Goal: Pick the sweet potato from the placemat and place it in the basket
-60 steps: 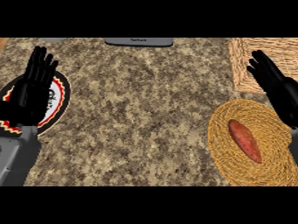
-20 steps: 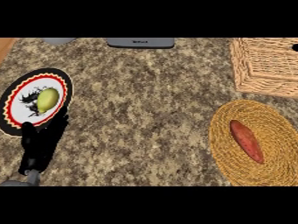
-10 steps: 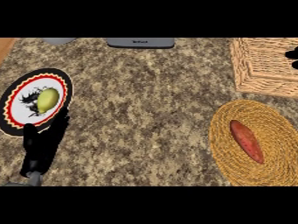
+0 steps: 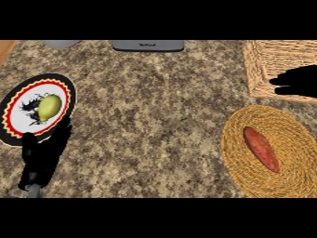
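A: So, where is the sweet potato (image 4: pixel 261 149)?

B: On the placemat (image 4: pixel 294 172), lying lengthwise down its middle, one end pointing up and left. Nothing touches it.

A: And the basket (image 4: pixel 260 65)?

B: Just above the placemat, at the upper right of the table (image 4: pixel 154 111). Its near rim sits close to the mat's top edge, though the two are apart.

A: Where is the right robot hand (image 4: pixel 306 80)?

B: Above the placemat, over the basket's near rim. It comes in from the right edge, fingers straight and close together, pointing left. It holds nothing and is well clear of the potato.

A: The left robot hand (image 4: pixel 42 153)?

B: Far left of the placemat, across the table. Its fingers are straight and close together, pointing up, with the tips at the lower edge of a plate (image 4: pixel 13 118). It holds nothing either.

A: What is on that plate?

B: A yellow-green fruit (image 4: pixel 48 106), upright near the middle, on a white face with a red and black rim.

A: Anything else?

B: A grey appliance (image 4: pixel 147 45) at the table's far edge, up and left of the placemat, and a grey round thing (image 4: pixel 62 44) further left, cut off by the frame.
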Motion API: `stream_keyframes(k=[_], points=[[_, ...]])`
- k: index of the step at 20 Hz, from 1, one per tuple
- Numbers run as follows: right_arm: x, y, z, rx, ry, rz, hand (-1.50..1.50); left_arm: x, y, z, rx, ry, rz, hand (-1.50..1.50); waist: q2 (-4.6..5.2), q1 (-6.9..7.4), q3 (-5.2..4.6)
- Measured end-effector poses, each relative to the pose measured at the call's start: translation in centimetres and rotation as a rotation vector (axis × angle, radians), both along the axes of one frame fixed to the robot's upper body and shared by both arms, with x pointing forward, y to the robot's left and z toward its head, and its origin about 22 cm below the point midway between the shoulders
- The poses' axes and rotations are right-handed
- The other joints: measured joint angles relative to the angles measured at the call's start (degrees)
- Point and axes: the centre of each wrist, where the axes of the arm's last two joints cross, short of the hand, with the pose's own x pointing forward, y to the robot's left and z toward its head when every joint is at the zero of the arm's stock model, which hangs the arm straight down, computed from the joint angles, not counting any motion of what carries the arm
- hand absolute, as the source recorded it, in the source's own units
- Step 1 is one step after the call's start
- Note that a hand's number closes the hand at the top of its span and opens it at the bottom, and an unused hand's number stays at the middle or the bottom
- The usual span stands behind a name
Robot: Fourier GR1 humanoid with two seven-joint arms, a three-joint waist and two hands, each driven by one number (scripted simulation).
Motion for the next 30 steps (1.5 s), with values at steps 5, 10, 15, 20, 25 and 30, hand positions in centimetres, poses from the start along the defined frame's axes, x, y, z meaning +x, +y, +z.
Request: stream_keyframes(k=[5,10,15,20,25,30], points=[[0.3,0.4,-3.0,-0.016,0.006,0.029,-1.5,-0.7,0.1,-0.2,0.0,-0.006,0.007,0.0,-0.18,-0.24,-0.01],[0.8,0.3,-6.3,-0.07,0.017,0.049,-1.5,-0.8,0.4,-0.2,0.003,0.005,0.007,0.0,-0.21,-0.36,0.05],[1.2,0.3,-9.2,-0.079,0.031,0.069,-1.5,-1.0,0.1,-0.1,0.001,0.01,0.007,0.0,-0.32,-0.63,0.03],[1.5,0.1,-11.3,-0.069,0.041,0.082,-1.5,-1.1,0.2,-0.2,-0.002,0.018,0.015,0.0,-0.42,-0.87,0.07],[1.6,-0.1,-13.3,-0.074,0.043,0.087,-1.5,-1.2,0.3,-0.1,0.002,0.021,0.015,0.0,-0.5,-1.04,0.06],[1.8,0.1,-14.8,-0.057,0.051,0.092,-1.5,-1.4,0.9,-0.4,0.0,0.016,0.013,0.0,-0.56,-1.17,0.1]])
